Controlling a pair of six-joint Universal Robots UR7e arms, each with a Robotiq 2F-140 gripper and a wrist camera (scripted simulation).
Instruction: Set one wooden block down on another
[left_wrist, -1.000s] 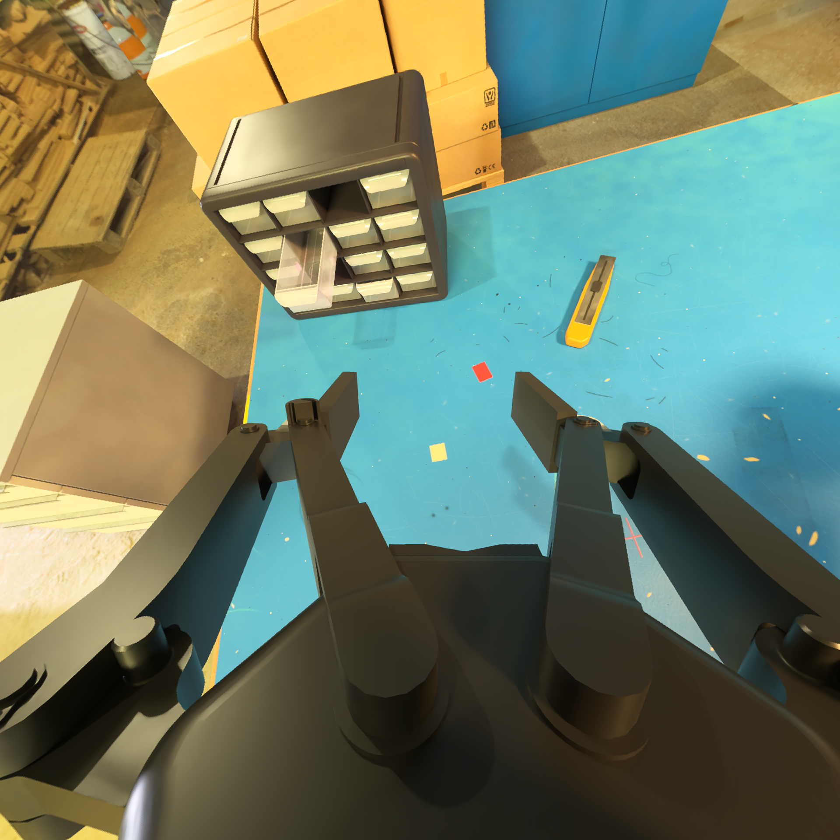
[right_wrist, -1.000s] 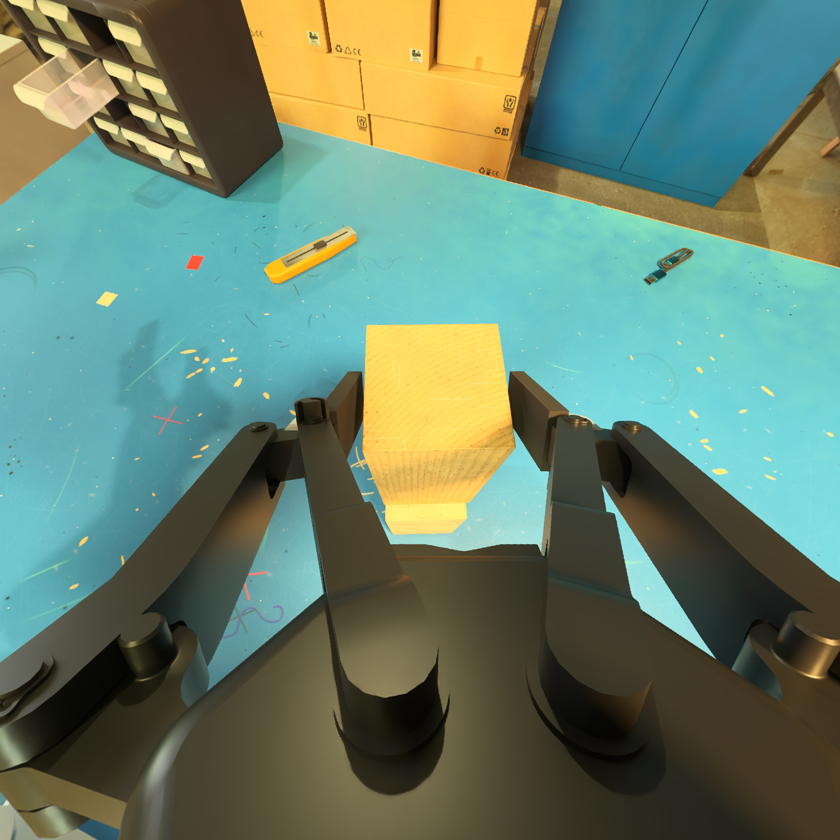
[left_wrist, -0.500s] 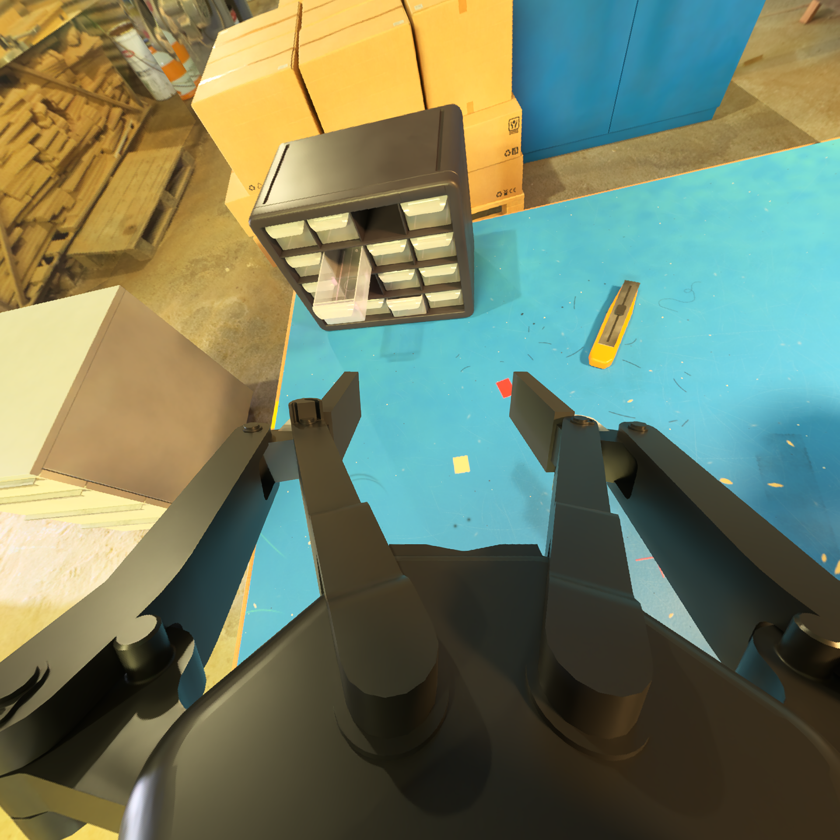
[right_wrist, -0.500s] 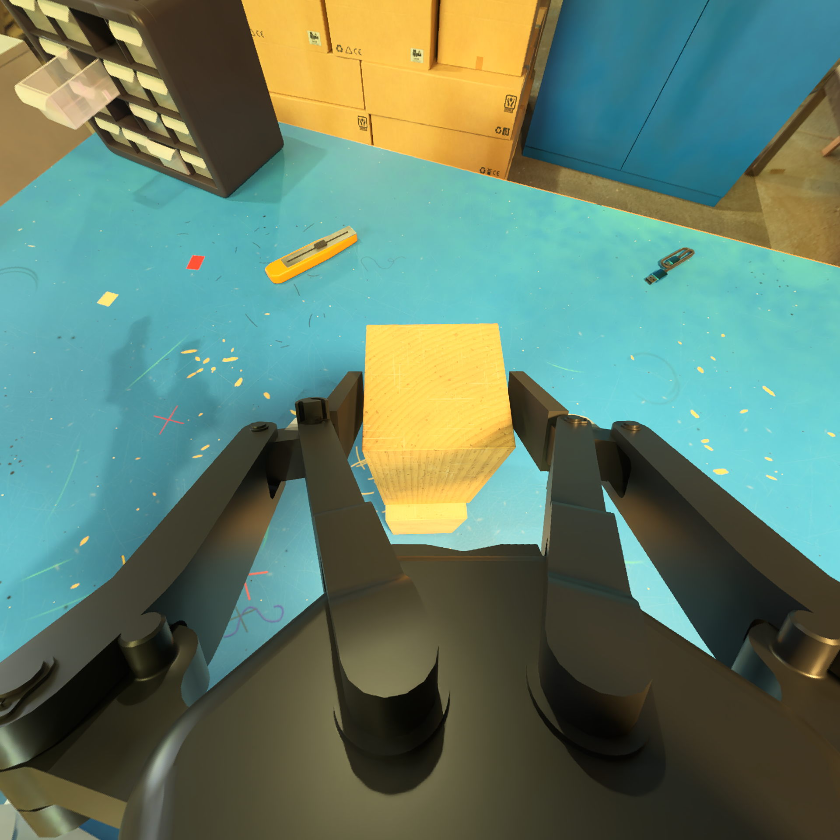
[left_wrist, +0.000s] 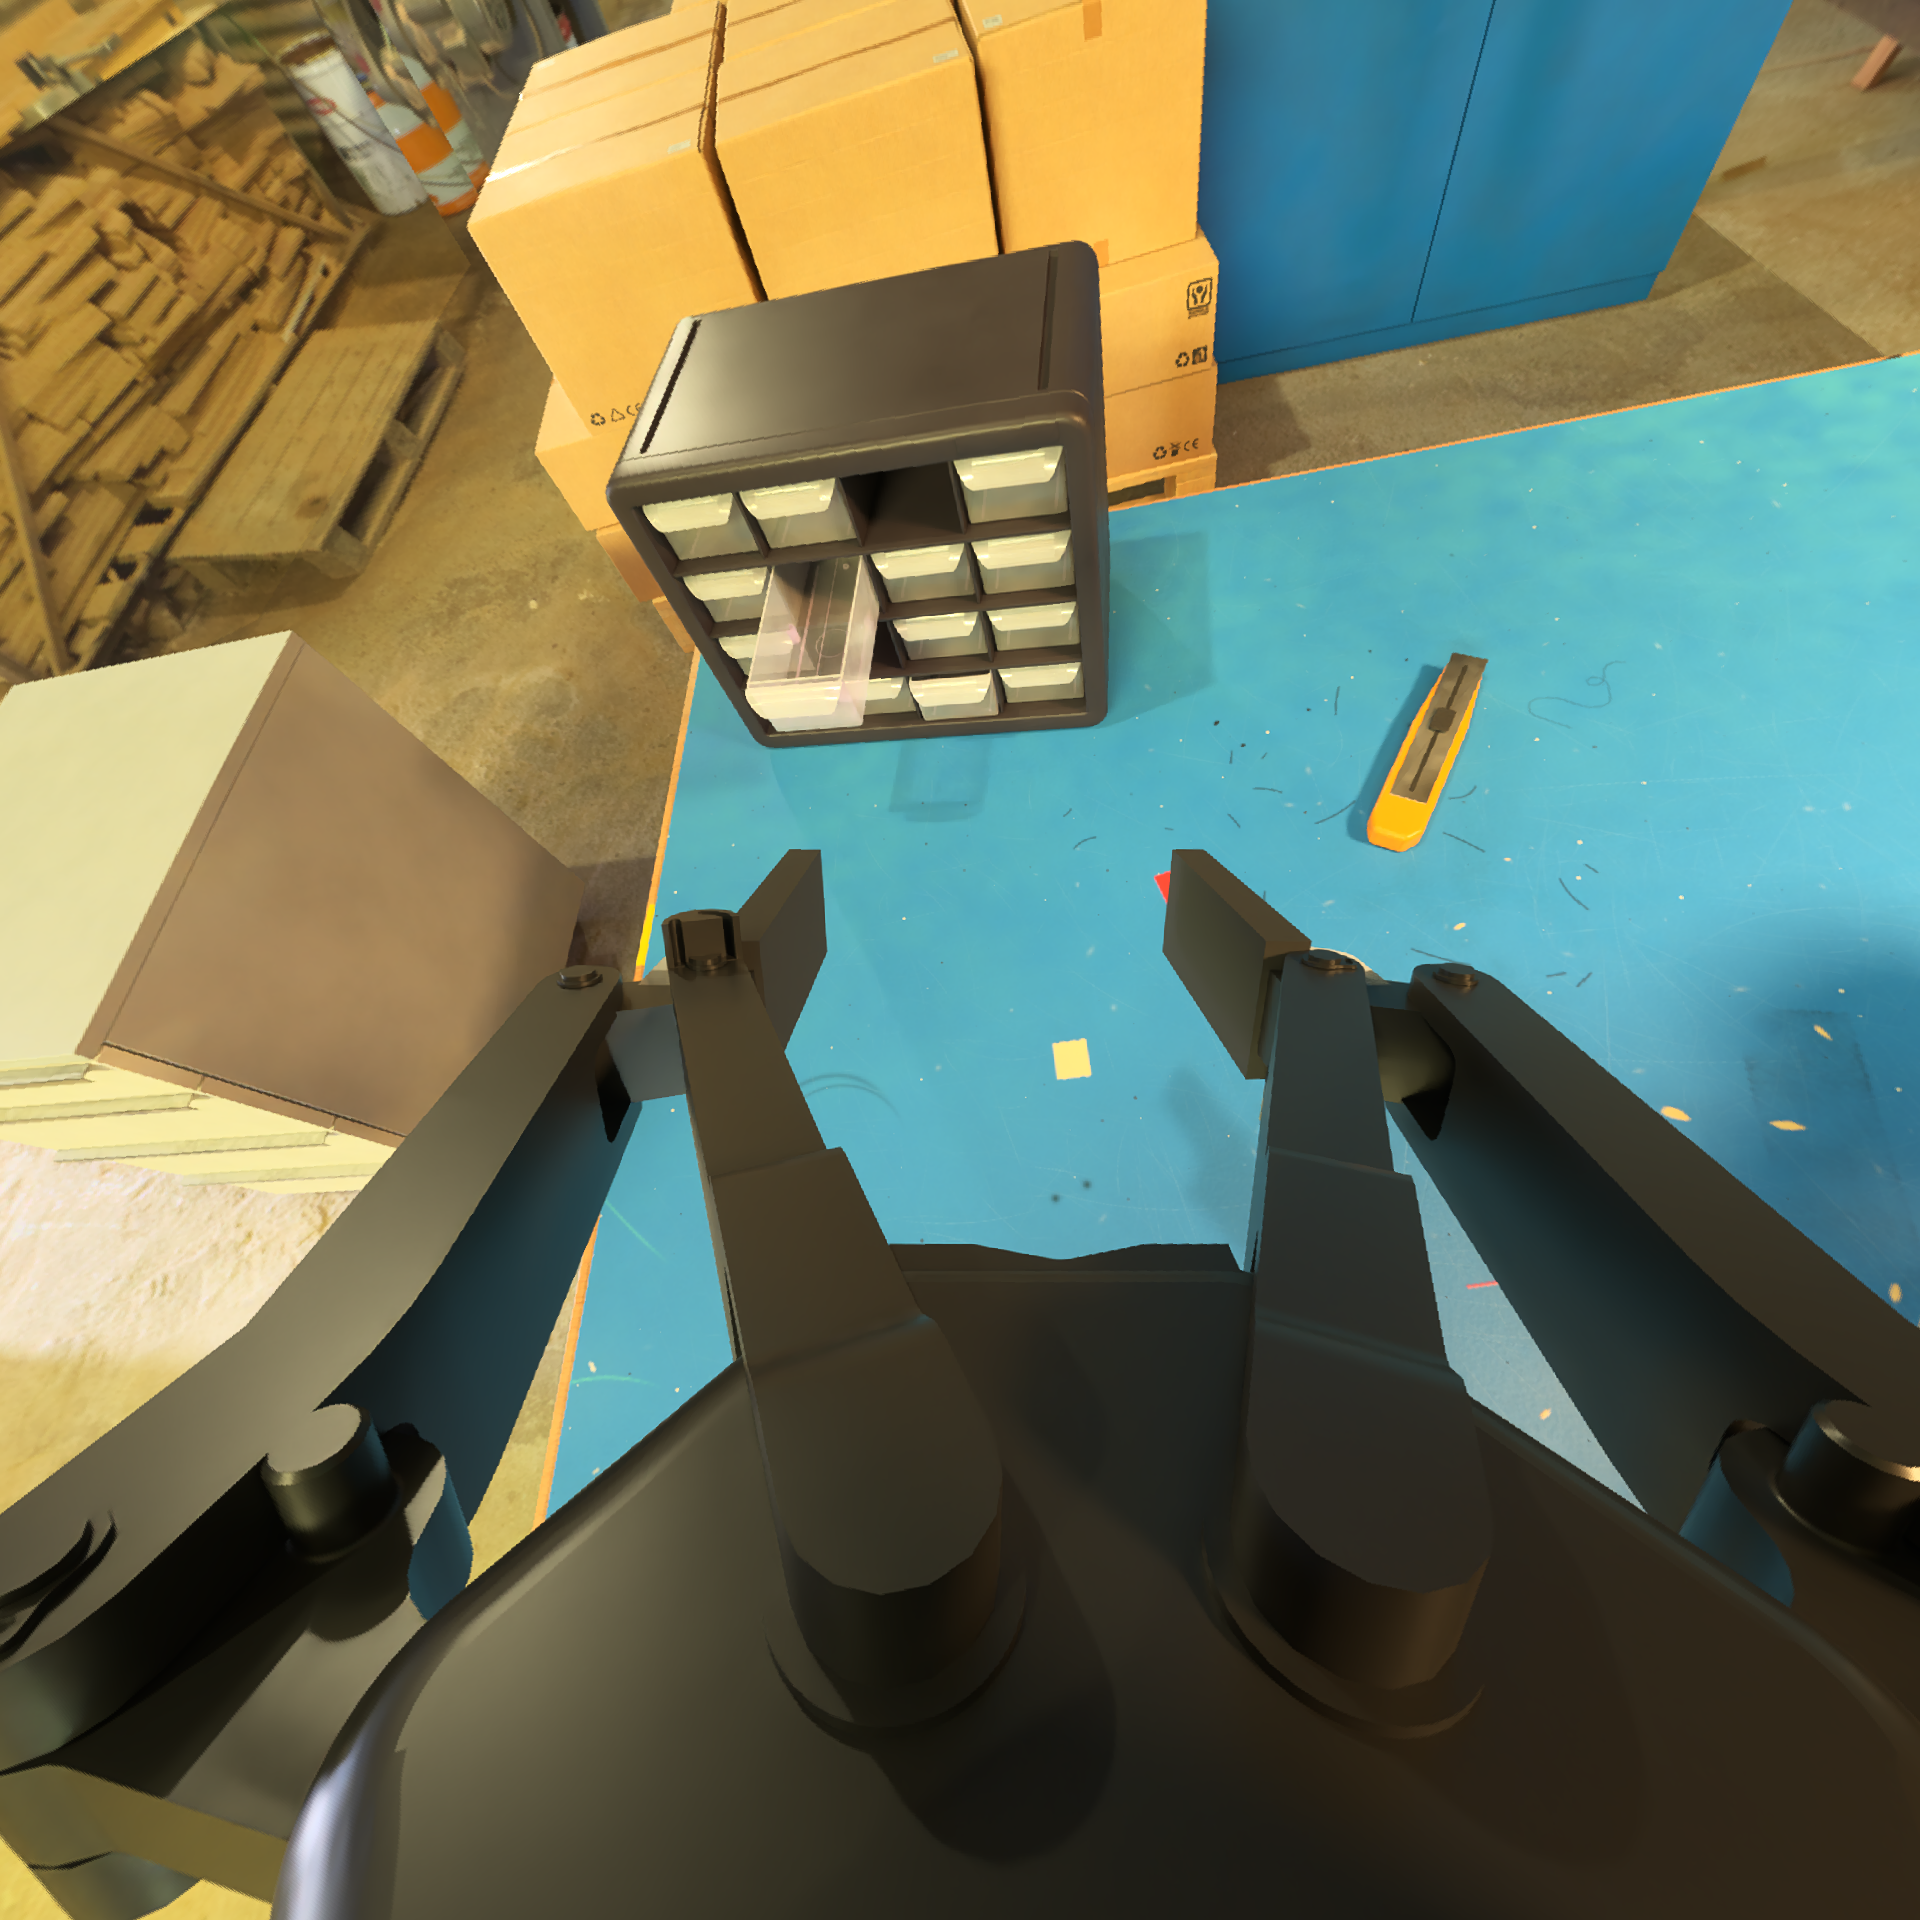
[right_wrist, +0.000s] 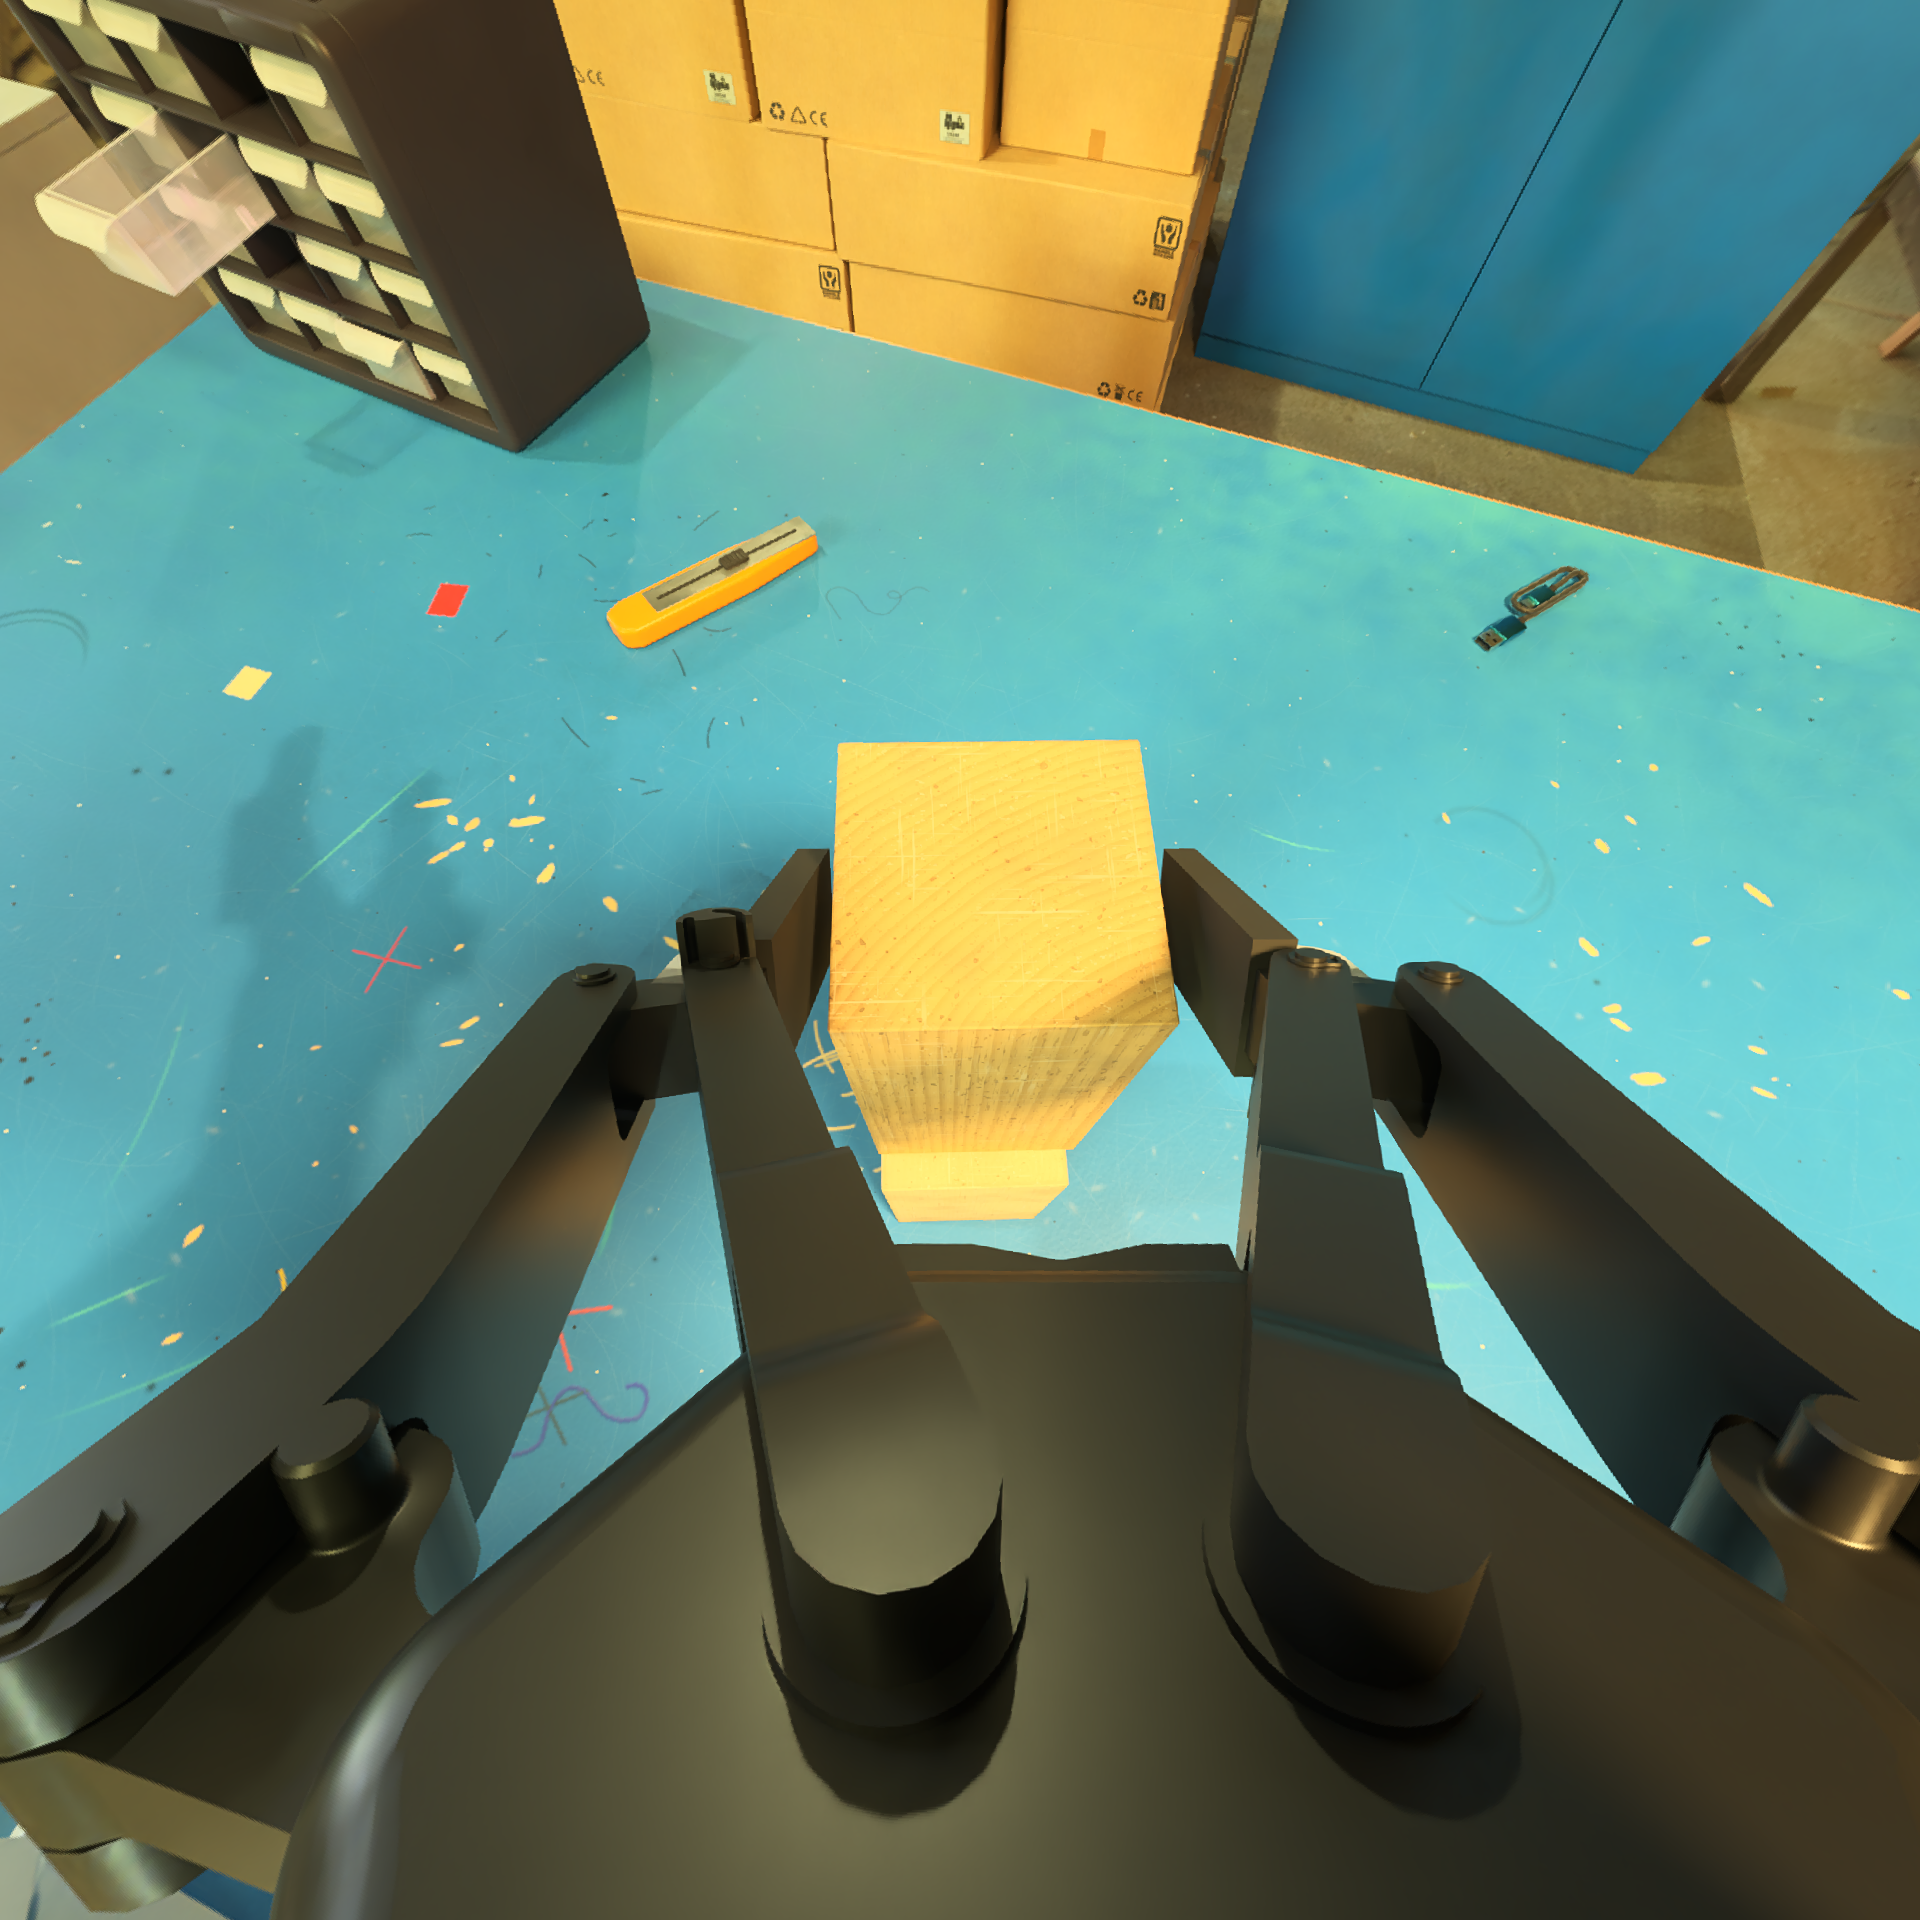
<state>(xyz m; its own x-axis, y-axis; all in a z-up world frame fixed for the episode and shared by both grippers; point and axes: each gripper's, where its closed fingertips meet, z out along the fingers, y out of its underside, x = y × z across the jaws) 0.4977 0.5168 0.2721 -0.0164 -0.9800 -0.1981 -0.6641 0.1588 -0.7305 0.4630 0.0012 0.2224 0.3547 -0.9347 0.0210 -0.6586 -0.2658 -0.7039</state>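
The upper wooden block (right_wrist: 992, 894) is seated on the lower wooden block (right_wrist: 971, 1184) gripped between the fingers of the right tool (right_wrist: 995, 940), both pads against its sides. The left tool (left_wrist: 995, 935) is held apart, empty, above the table (left_wrist: 1558, 644).

Warm bright light, soft shadows, wide-angle distortion

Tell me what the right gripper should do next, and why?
Probably open the right gripper, then lift it straight up. The top block already seems to rest on the lower block, but the fingers still look closed on its sides, so it has yet to be released.
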